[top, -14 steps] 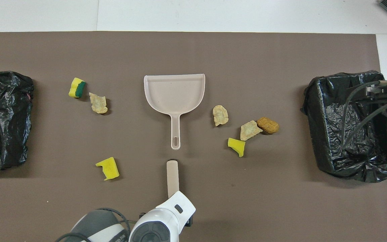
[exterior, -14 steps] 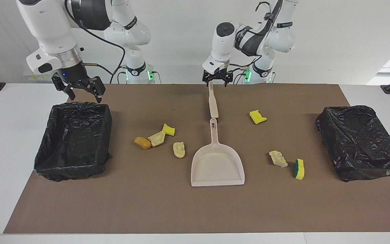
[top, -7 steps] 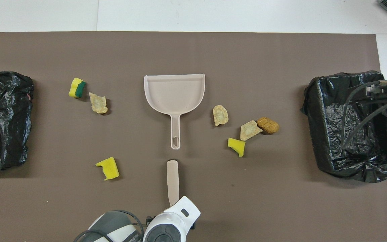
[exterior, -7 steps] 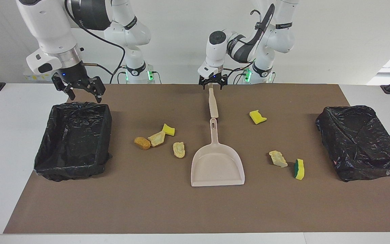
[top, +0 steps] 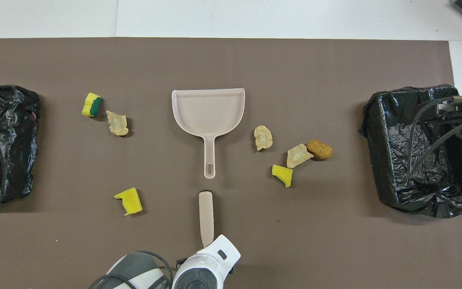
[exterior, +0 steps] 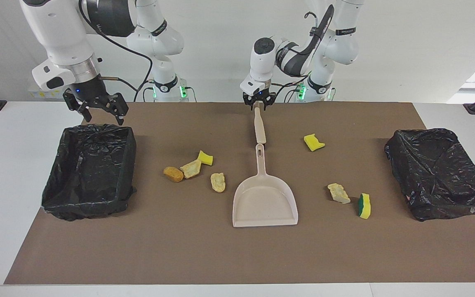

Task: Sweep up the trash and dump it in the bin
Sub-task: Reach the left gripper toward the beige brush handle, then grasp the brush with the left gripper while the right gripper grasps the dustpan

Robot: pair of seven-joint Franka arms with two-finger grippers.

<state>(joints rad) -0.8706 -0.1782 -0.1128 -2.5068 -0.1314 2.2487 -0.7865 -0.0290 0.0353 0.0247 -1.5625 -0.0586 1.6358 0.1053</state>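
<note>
1 brown lump, long axis approx. arm-to-arm

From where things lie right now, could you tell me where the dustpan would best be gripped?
Grip the dustpan by its long thin handle, coming straight down from above. It lies flat, and the handle points toward the robots, slim enough to pinch across; the pan itself is too wide.

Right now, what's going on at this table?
The left gripper is closing on the end of a beige brush handle lying on the mat, in line with the dustpan. The right gripper waits, open, over the edge of one black-lined bin. Seven trash scraps, like this sponge piece, are unswept; a second bin sits at the left arm's end.
</note>
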